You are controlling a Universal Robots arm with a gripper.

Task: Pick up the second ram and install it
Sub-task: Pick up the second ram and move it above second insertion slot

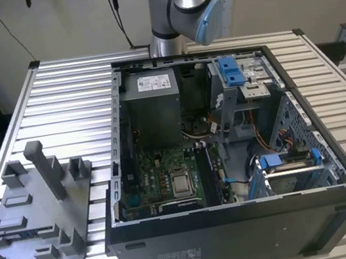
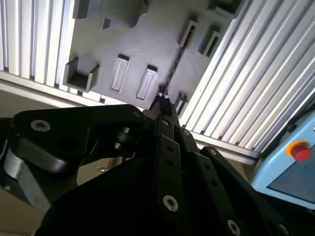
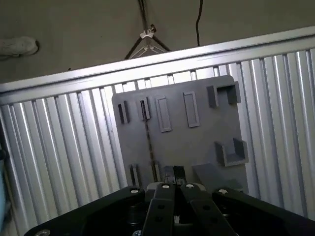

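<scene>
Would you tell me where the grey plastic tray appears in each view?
Exterior view: grey tray at the exterior view's left, beside the computer case.
First wrist view: grey tray beyond the hand.
Second wrist view: grey tray beyond the hand.
Shared landmark: slatted table beneath it.

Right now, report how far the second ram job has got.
Done: nothing that shows. The thin dark circuit-board strip stands on edge in the grey plastic tray, not lifted. In hand: the black gripper hangs above that tray. Left: the pick-up itself and seating the strip in the open black computer case.
</scene>
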